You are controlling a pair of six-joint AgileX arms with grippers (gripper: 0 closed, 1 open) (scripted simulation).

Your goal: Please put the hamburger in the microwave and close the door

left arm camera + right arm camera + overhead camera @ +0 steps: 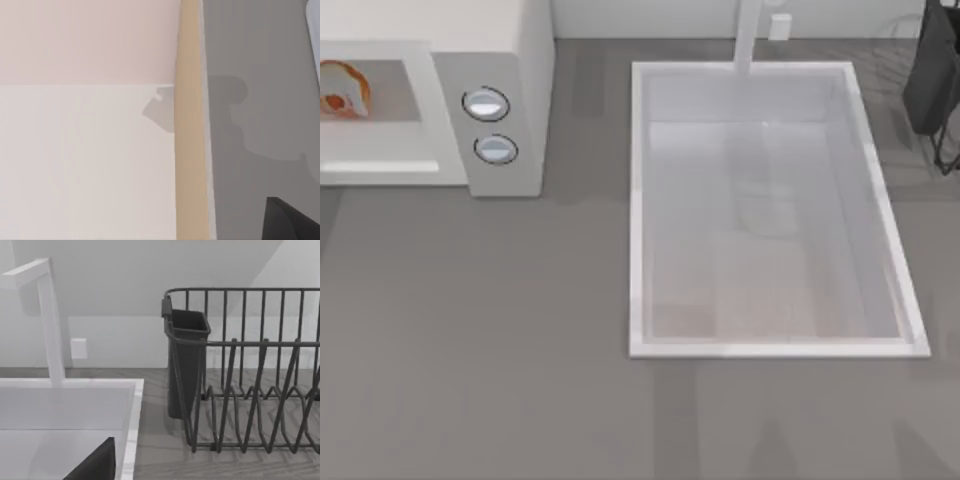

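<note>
Near the left wrist camera, a dark sliver of the left pincer [290, 222] shows over the grey surface [260, 75]; whether it is wide or narrow, cannot tell. Same for the right pincer [97, 465], beside the sink [770, 210] and dish rack [250, 375]. Hamburger [342, 90] sits inside the microwave [510, 60] cavity; closing the door looks left to do.

Top cam looks straight down on countertop [470, 330], w/ microwave [510, 60] at left, sink [638, 200] centre-right. Left wrist cam sits close above a pale surface. Right wrist cam faces back wall, low, near dish rack [250, 370]; shares sink & faucet [47, 315] w/ top.
</note>
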